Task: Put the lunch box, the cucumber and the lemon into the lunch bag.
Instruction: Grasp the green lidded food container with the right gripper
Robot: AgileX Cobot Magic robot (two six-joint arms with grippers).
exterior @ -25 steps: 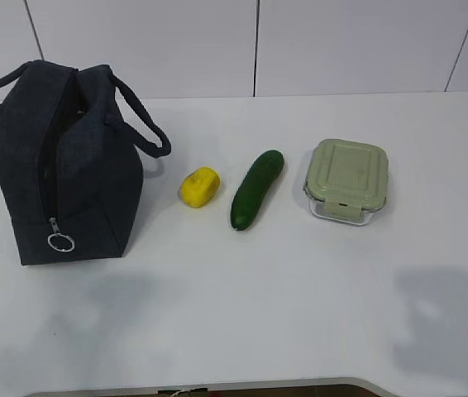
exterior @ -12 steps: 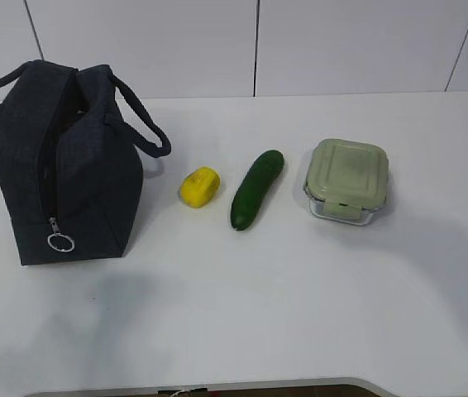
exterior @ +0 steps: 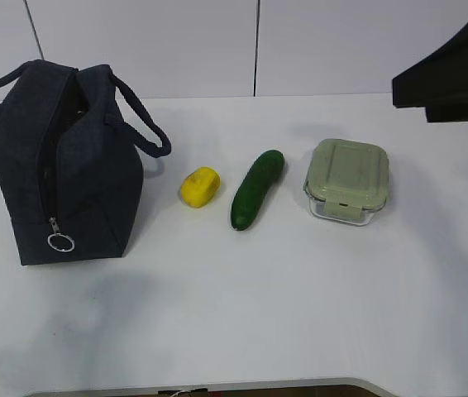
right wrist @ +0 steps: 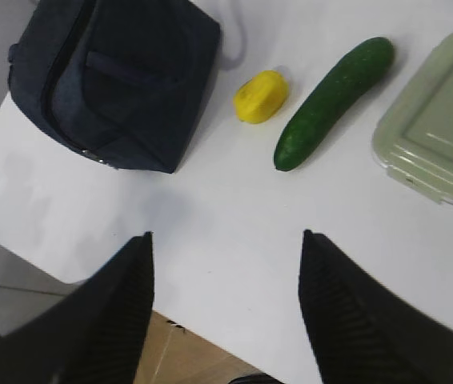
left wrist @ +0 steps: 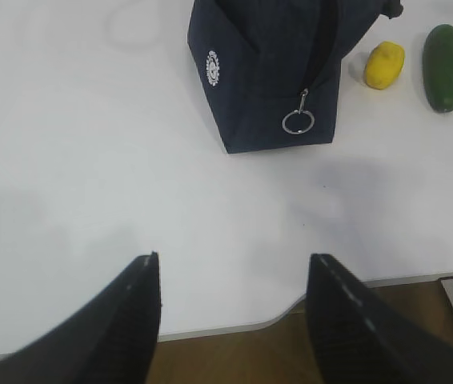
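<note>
White table: lunch bag left; lemon, cucumber, lunch box in row rightward. Lunch box likely rigid, heavy, breakable glass; best gripped across sidewalls. Left gripper, right gripper: jaws apart, empty.

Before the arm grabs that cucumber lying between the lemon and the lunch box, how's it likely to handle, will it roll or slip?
The cucumber looks round and lies on a smooth white table, so a sideways nudge would probably roll it. Its skin looks glossy, so it may slip unless pinched across its middle. It looks stiff, so it likely won't sag.
</note>
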